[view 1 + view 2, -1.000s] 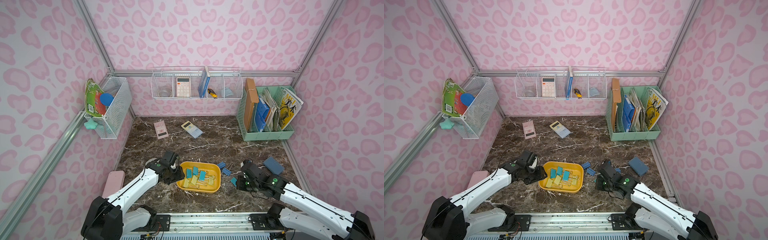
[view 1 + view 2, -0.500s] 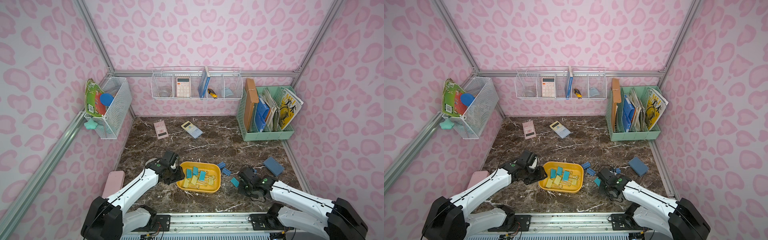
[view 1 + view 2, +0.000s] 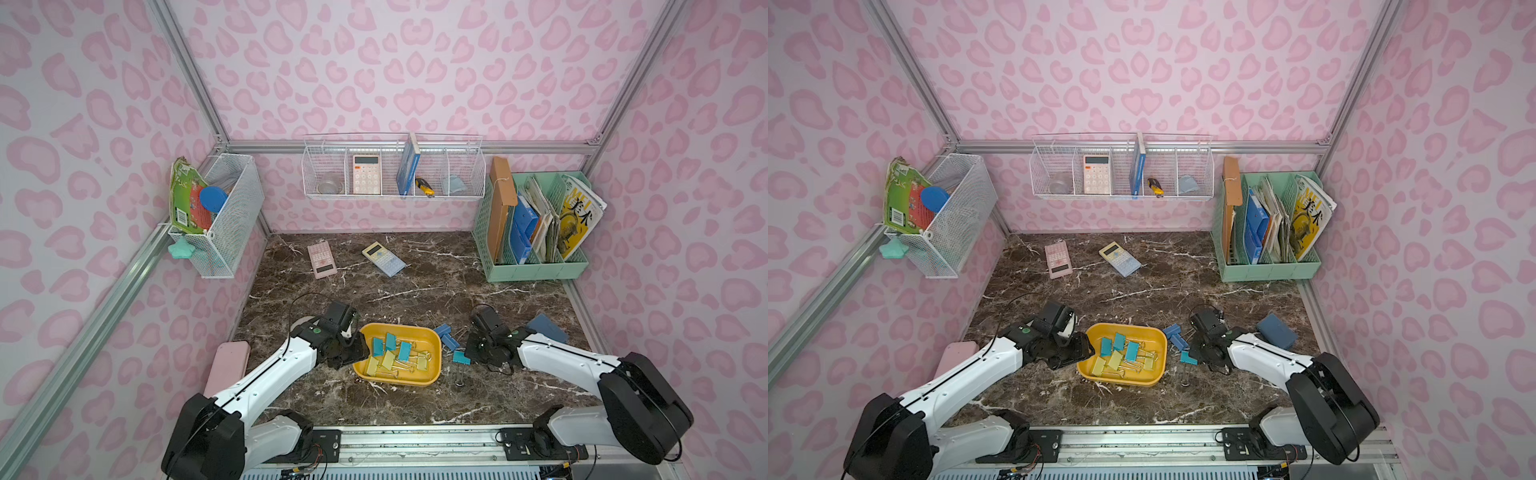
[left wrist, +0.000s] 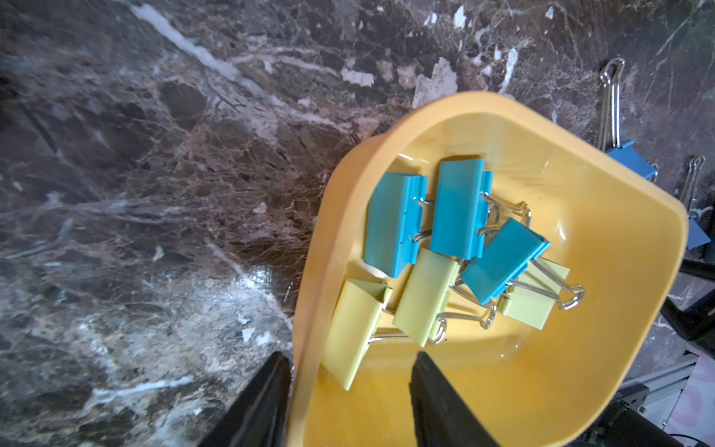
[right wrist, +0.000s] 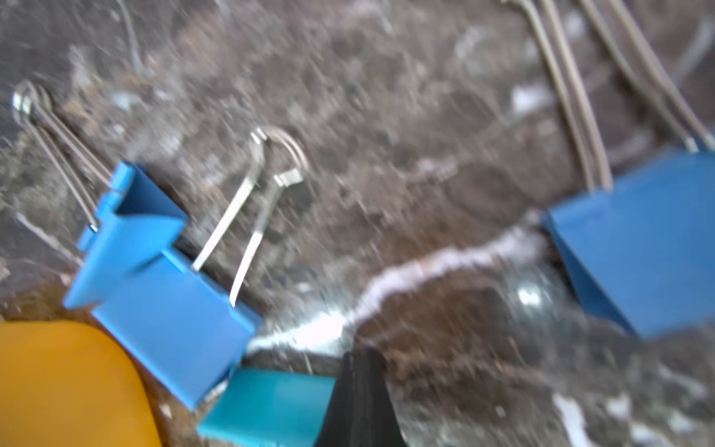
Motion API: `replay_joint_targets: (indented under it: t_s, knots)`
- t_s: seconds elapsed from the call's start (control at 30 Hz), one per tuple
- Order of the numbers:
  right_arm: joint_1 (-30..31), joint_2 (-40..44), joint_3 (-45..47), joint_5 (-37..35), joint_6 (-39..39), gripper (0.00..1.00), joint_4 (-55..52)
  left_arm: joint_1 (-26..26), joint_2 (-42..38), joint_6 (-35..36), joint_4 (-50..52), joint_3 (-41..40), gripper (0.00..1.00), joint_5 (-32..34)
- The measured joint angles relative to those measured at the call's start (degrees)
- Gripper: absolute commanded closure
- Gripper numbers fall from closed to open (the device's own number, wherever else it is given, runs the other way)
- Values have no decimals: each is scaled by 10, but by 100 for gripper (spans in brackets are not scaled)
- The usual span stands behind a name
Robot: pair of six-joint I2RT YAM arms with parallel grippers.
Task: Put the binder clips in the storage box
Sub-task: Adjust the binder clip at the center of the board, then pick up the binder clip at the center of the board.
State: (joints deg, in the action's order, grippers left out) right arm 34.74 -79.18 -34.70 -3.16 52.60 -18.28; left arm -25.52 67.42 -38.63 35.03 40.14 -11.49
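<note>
The yellow-orange storage box point(image 3: 432, 361) point(image 3: 1156, 365) stands at the table's front middle with several teal and pale yellow binder clips point(image 3: 395, 353) point(image 4: 456, 209) in it. My left gripper point(image 3: 359, 345) point(image 4: 350, 360) is open and straddles the box's left rim, one finger outside and one inside. To the right of the box, two blue clips point(image 3: 442, 331) point(image 5: 170, 329) and a teal clip point(image 3: 461, 357) point(image 5: 267, 406) lie on the table. My right gripper point(image 3: 468, 355) point(image 5: 360, 360) is shut, its tip beside the teal clip with nothing between the fingers. A further blue clip point(image 5: 638, 240) lies nearby.
A slate-blue block point(image 3: 547, 328) lies behind the right arm, and a pink case point(image 3: 226, 365) at the front left. Two calculators point(image 3: 322, 259) point(image 3: 383, 258) lie further back. A mint-green file organizer point(image 3: 536, 266) fills the back right corner. White wire baskets point(image 3: 232, 216) hang on the walls.
My right arm has sunk lower to the table and its gripper has edged left beside the teal clip; its wrist view is blurred by motion. The left arm has stayed still.
</note>
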Motion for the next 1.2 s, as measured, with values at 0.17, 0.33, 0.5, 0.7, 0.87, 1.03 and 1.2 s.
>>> replay_joint_targets:
  t_s: [0.17, 0.33, 0.5, 0.7, 0.87, 1.03, 1.2]
  knots:
    - [-1, 38, 7, -11, -14, 49, -15, 0, 0, 0, 0, -1, 45, 0]
    - [30, 142, 40, -21, -5, 22, -31, 0, 0, 0, -1, -1, 45, 0]
    - [107, 130, 28, -23, 20, 22, -22, 0, -2, 0, -2, -1, 45, -2]
    - [135, 46, 0, -57, 34, 30, -21, 0, -7, 0, -2, -2, 45, -3]
    - [143, 18, -9, -84, 39, 30, -27, 0, -12, 0, -2, -3, 45, -3]
    - [148, -7, -15, -94, 40, 32, -25, 0, -12, 0, -2, -3, 45, -3]
    - [155, -28, -25, -108, 42, 40, -25, 0, -12, 0, -2, -3, 45, -4]
